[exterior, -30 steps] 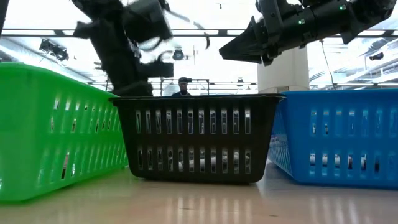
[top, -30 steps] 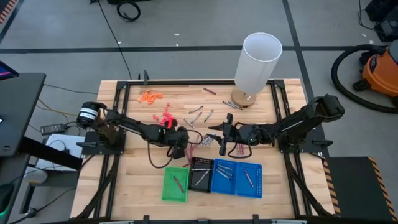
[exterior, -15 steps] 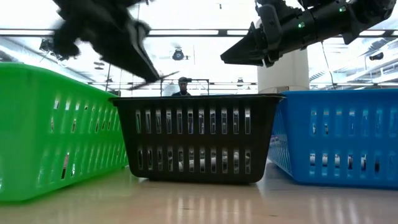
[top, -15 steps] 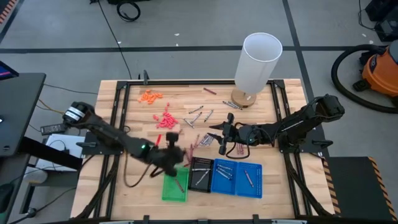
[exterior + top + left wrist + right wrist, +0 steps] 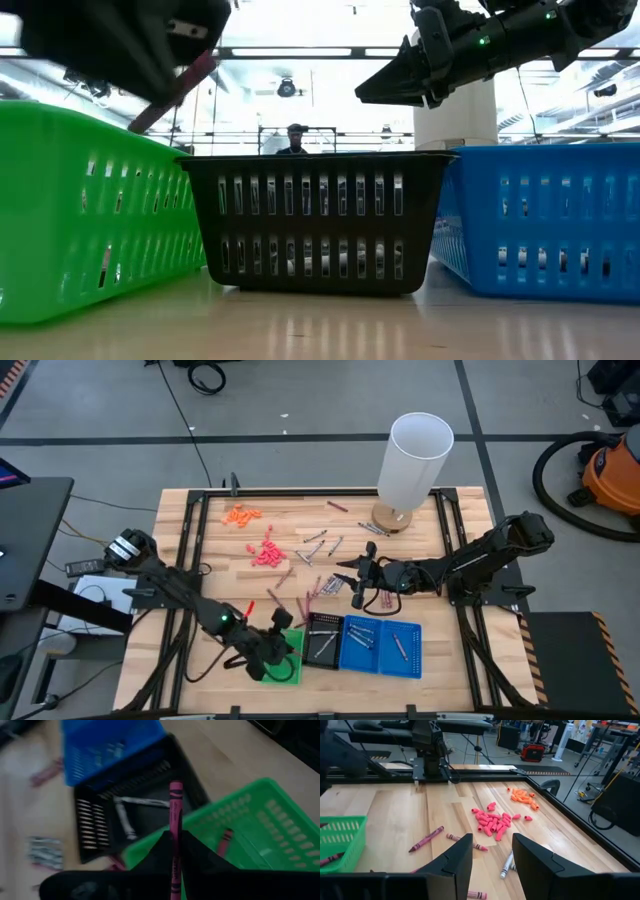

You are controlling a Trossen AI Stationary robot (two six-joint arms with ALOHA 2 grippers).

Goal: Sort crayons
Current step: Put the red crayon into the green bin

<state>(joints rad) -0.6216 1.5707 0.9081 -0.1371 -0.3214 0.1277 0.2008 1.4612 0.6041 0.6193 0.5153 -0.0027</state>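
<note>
Crayon in grip: the left gripper (image 5: 175,845) is clamped on a maroon crayon (image 5: 175,815), which sticks out past the fingertips above the green tray (image 5: 283,658), near the edge it shares with the black tray (image 5: 322,639). One maroon crayon already lies inside the green tray (image 5: 224,842), and grey ones sit in the black tray (image 5: 125,820). Beyond the black tray's far rim, loose crayons (image 5: 322,586) lie scattered on the wooden table (image 5: 200,560), with open boards toward the pink-red bits (image 5: 266,553). The right gripper (image 5: 358,582) hangs just beyond the blue trays (image 5: 381,645), above the scattered crayons; its fingers (image 5: 455,857) stand apart, holding nothing. From low down, the crayon looks clear of the green rim, though that view is blurred.
</note>
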